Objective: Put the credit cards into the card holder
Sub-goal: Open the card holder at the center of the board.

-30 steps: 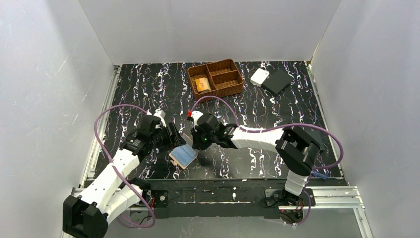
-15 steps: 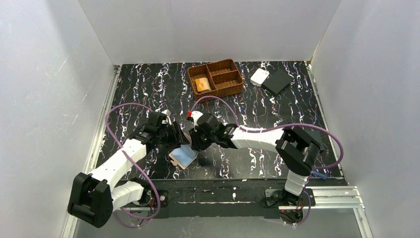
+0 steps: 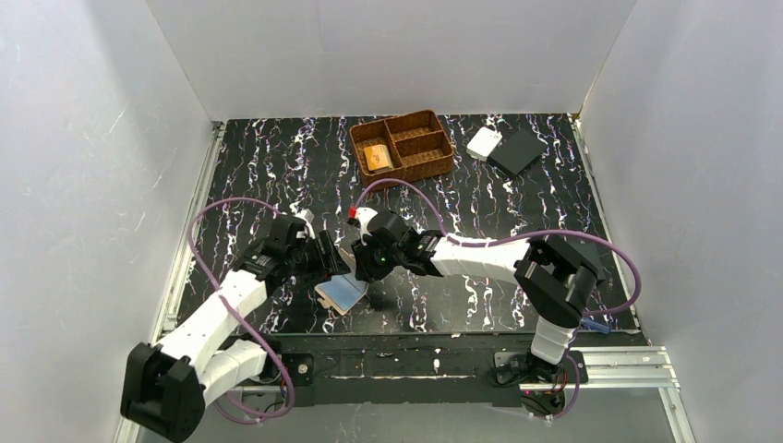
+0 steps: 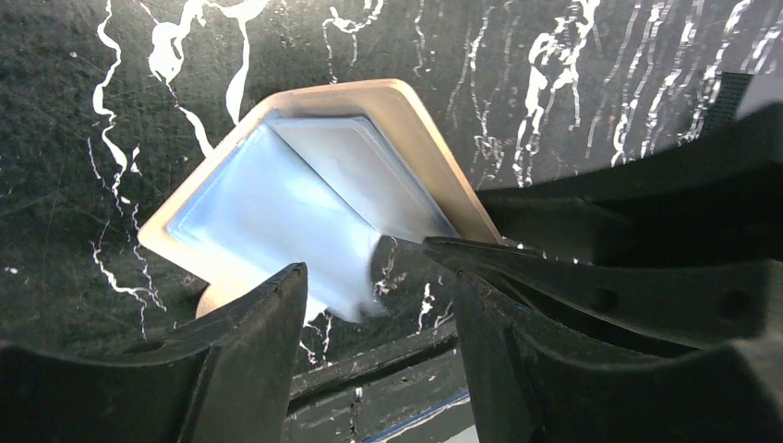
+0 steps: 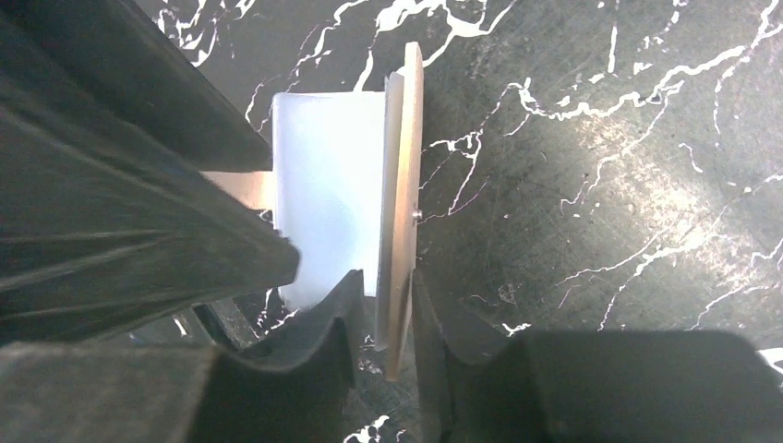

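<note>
The card holder (image 3: 342, 293) lies open near the table's front edge, blue inner face (image 4: 277, 203) up, tan rim (image 4: 406, 111) round it. My right gripper (image 3: 371, 275) is slightly open around its raised tan flap (image 5: 403, 185), seen edge-on between the jaws of that gripper (image 5: 388, 281). My left gripper (image 3: 332, 268) is open just left of it; in the left wrist view my left gripper (image 4: 374, 309) stands around the near corner of the blue face without closing on it. An orange credit card (image 3: 376, 157) lies in the left compartment of the woven basket (image 3: 434, 138).
A white rectangular piece (image 3: 483, 142) and a flat black square (image 3: 517, 151) lie at the back right. The two grippers are close together over the wallet. White walls enclose the black marbled table (image 3: 277, 166) on three sides.
My left arm has kept its gripper nearly in place at the wallet's left side. My right gripper has opened slightly around the tan flap, almost unmoved.
</note>
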Motion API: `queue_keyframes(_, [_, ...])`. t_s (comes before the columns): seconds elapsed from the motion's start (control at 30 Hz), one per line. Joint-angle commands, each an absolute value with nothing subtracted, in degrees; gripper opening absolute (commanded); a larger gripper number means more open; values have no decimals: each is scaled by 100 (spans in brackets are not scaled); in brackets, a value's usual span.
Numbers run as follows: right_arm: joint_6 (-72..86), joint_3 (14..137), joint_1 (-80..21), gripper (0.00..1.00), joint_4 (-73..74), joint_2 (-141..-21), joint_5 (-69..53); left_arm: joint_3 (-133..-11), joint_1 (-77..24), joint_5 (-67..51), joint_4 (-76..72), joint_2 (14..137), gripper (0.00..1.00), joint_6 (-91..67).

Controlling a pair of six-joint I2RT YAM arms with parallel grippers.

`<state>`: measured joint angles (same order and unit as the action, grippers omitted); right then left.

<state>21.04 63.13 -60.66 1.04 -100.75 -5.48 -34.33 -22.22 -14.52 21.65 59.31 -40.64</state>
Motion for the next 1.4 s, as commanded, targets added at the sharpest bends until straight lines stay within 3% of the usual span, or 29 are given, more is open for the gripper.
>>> queue_keyframes(0.0, [2117,6407,-6081,41,-240,-9963,-847,-3721,-2193,-1378,2668,5241,59,-3985])
queue_keyframes(0.2, [2118,6424,-6081,42,-257,-10008,-817,-3865,-2185,-1423,2663,5280,60,-4052])
queue_keyframes(0.37, [2118,6430,-6079,27,-144,-10097,-565,-3655,-2180,-1566,2343,5537,57,-4233])
queue_keyframes(0.43, [2127,6370,-6073,26,-50,-10056,-244,-3554,-2180,-1522,2291,5594,55,-4270])
queue_keyframes(0.5, [2142,6258,-6058,33,-13,-9981,53,-3453,-2180,-1485,2265,5690,54,-4260])
queue_keyframes(0.6, [2198,6138,-6004,54,-9,-9914,469,-3241,-2186,-1521,2072,5858,52,-4290])
queue_keyframes(0.9, [2197,6153,-5766,77,701,-10101,981,-3055,-2182,-1281,2006,6713,50,-4246])
queue_keyframes(1.2, [1855,6377,-5774,77,835,-10172,632,-3058,-2180,-1046,2124,6923,48,-4217])
queue_keyframes(1.37, [1728,6631,-5783,65,1105,-10104,801,-3339,-2184,-649,2561,7247,41,-4088])
